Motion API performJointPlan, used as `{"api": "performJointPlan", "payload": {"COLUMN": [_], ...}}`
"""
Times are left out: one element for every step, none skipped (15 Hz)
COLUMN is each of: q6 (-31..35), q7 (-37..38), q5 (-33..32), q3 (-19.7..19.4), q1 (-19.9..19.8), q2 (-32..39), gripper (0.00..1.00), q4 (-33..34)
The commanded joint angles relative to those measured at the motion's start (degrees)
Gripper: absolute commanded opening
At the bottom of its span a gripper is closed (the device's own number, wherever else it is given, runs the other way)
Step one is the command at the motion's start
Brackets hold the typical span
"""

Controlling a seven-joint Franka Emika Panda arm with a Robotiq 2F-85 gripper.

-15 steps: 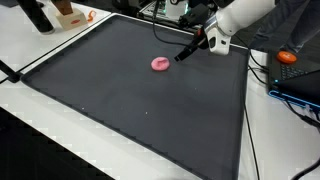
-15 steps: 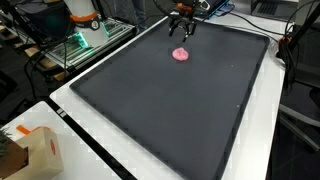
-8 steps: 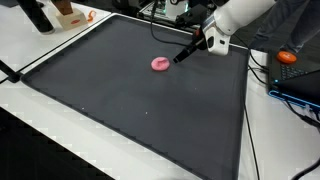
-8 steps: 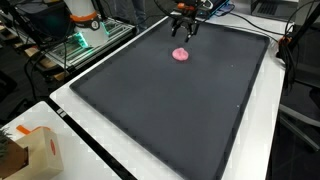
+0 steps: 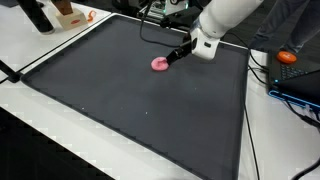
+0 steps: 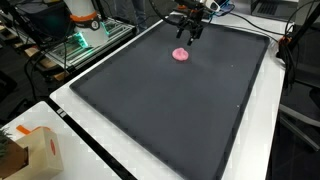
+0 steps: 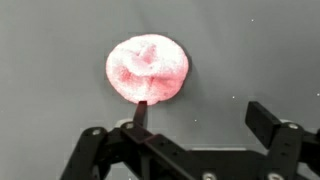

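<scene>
A small pink, round, crumpled soft thing [image 5: 159, 64] [image 6: 181, 55] lies on the dark grey mat [image 5: 130, 100] near its far edge. My gripper [image 5: 174, 57] [image 6: 186, 34] hangs just above and beside it, fingers spread wide with nothing between them. In the wrist view the pink thing [image 7: 147, 69] sits in the upper middle. One fingertip [image 7: 141, 112] overlaps its lower edge, while the other fingertip [image 7: 266, 118] stands off to the right over bare mat. The gripper [image 7: 203, 116] is off-centre from the pink thing.
The mat [image 6: 180, 110] covers most of a white table [image 5: 40, 110]. An orange object [image 5: 287, 57] and cables lie beyond the mat's edge. A wooden block [image 5: 68, 15] and a dark bottle [image 5: 36, 14] stand at a corner.
The arm has moved along the mat toward the pink thing, bringing the open gripper from beside it to just over its edge. The pink thing has not moved.
</scene>
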Motion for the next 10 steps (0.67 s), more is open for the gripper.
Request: {"api": "performJointPlan", "payload": {"q6": [0.4,0.8,1.2,1.6,2.0,2.3,2.6,2.9,3.2,3.3], "q7": [3.7,5.0,6.5,7.9,9.4,10.7,12.1,13.6,14.9,16.3], "q5": [6.1,7.3,8.3,9.5,10.5,11.6,12.7,13.7,14.7,15.9], "q3": [-1.0,-1.5,-2.0,-2.5,-3.1,-3.6,-4.1,-4.7,-5.3,-5.7], "q1": [-1.5,-1.8,-2.1,-2.4,-2.8,-3.2,-3.7,-4.0,-4.5,-4.9], "q2": [2.5,2.8,3.2,3.5,3.9,4.2,4.6,4.8,5.1,5.4], "gripper": [1.00,1.00,1.00,1.00,1.00,1.00,1.00,1.00,1.00,1.00], "q4": [3.8,4.6,5.3,6.0,6.7,7.3,7.9,8.3,8.7,9.2]}}
